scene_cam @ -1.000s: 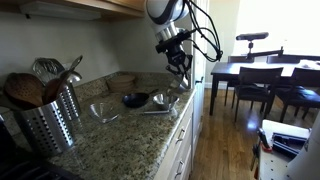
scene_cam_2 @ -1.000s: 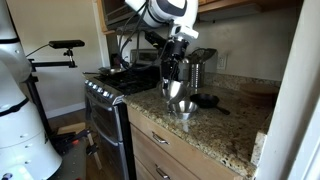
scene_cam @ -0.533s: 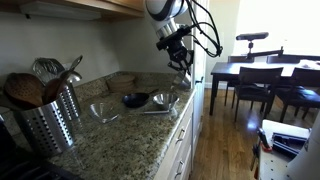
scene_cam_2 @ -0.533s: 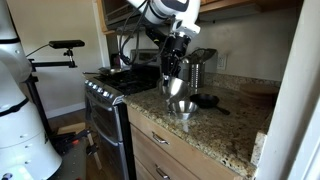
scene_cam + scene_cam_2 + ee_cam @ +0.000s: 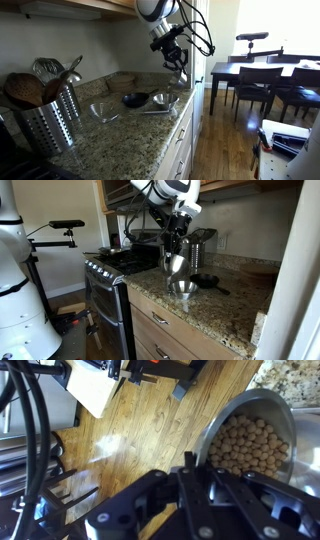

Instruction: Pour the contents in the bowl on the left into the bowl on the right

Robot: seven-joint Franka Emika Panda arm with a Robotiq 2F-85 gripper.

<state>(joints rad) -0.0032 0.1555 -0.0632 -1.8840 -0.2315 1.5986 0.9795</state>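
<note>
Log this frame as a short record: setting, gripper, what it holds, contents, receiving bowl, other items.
setting: granite counter in a kitchen
gripper: gripper raised above the counter, closed on the metal bowl's rim
held: metal bowl, tilted
contents: chickpeas, inside the metal bowl
receiving: counter bowl, directly below the held one
other: utensil holder
</note>
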